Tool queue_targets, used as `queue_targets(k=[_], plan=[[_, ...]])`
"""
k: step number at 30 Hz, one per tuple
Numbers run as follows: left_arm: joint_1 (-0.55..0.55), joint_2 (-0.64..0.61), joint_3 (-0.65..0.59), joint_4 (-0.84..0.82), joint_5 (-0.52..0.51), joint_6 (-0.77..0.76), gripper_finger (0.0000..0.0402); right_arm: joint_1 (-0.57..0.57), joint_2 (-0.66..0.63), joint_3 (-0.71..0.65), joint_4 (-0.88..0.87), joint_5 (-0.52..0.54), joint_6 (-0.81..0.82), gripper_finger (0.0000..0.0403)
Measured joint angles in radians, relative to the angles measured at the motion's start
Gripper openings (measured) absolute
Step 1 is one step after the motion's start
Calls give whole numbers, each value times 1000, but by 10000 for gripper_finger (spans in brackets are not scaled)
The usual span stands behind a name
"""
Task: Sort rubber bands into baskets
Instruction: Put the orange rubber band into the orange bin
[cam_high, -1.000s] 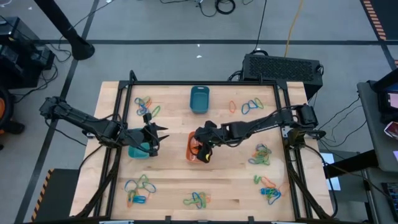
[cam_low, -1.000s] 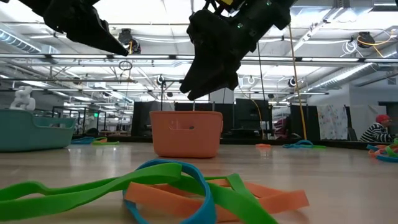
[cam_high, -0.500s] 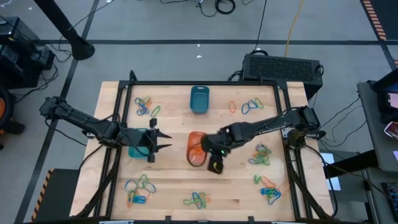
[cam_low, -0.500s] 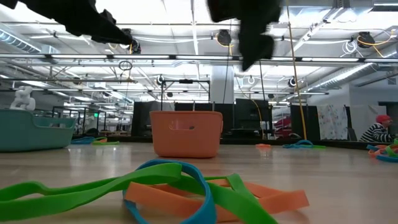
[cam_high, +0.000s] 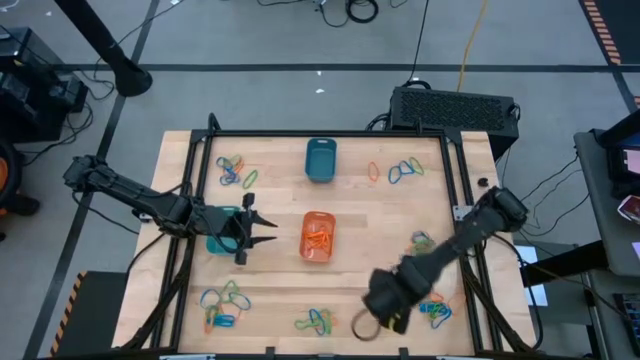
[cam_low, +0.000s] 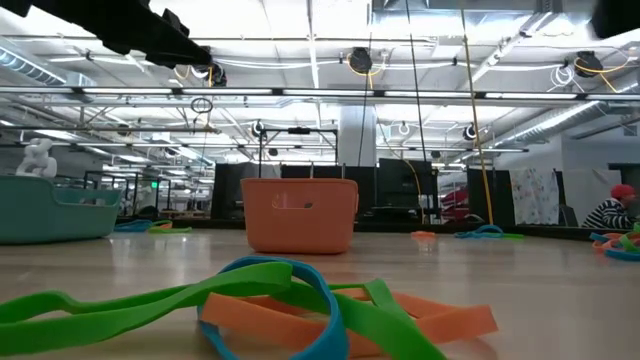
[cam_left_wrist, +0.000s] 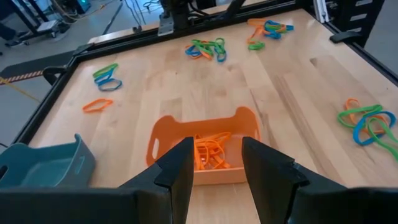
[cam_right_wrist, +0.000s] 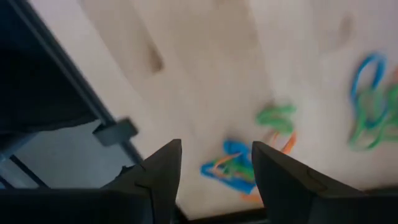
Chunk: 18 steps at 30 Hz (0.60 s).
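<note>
Both grippers are empty with fingers apart: I hold the right gripper (cam_high: 385, 305) over the front-right rubber bands (cam_high: 436, 310) to pick, the left gripper (cam_high: 250, 231) beside the orange basket (cam_high: 317, 237).

Three baskets (cam_high: 320, 159), two arms (cam_high: 130, 192).

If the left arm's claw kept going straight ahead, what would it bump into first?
Probably the orange basket: the left end effector points straight at it, open and holding nothing. It sits above the table, so it might pass just over the rim.
</note>
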Motion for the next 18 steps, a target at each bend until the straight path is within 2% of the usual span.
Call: queue_targets(k=[5, 10, 14, 18], plan=[[0, 0, 0, 12, 0, -1, 144, 92, 0, 0, -20, 5, 215, 187], [0, 0, 0, 25, 1, -19, 144, 130, 0, 0, -132, 35, 364, 187], [0, 0, 0, 25, 2, -25, 144, 127, 0, 0, -218, 56, 384, 187], [0, 0, 0, 24, 2, -25, 144, 116, -2, -36, -208, 59, 360, 187]])
